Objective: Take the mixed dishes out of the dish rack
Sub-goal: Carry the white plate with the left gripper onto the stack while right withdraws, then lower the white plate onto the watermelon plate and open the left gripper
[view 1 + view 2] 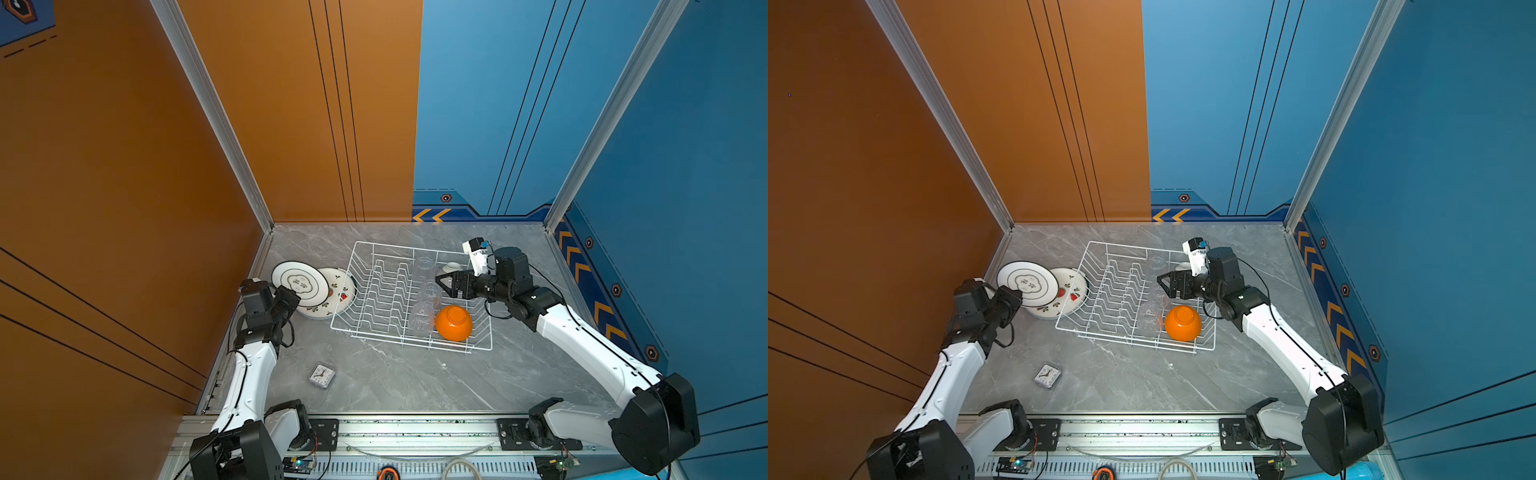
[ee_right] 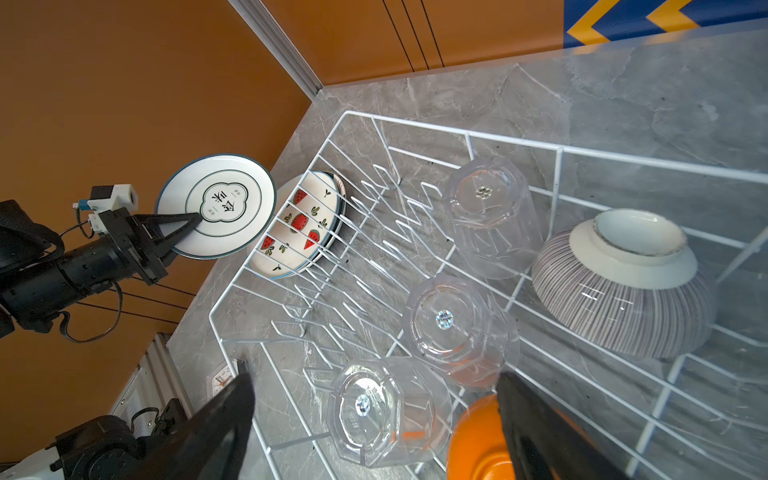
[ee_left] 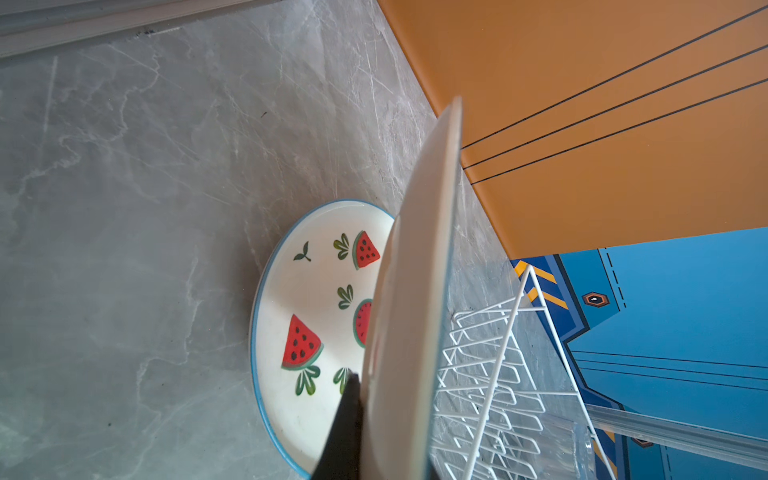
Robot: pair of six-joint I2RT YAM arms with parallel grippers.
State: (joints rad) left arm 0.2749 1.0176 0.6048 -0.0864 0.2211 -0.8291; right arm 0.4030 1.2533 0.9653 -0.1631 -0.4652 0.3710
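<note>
The white wire dish rack (image 1: 395,248) holds three upturned clear tumblers (image 2: 490,212) (image 2: 453,324) (image 2: 386,411), an upturned ribbed bowl (image 2: 623,286) and an upturned orange bowl (image 1: 454,323). My right gripper (image 2: 374,386) hovers open over the rack, its fingers well above the tumblers without touching them. Left of the rack a watermelon-patterned plate (image 3: 299,299) lies flat on the table. My left gripper (image 1: 293,296) is shut on the rim of a black-ringed plate (image 1: 300,283), held just above the watermelon plate and overlapping it.
A small square clock (image 1: 322,376) lies on the grey table near the front left. The orange wall (image 1: 166,249) stands close behind the left arm and the blue wall (image 1: 665,249) beside the right arm. A metal rail (image 1: 415,428) runs along the front edge.
</note>
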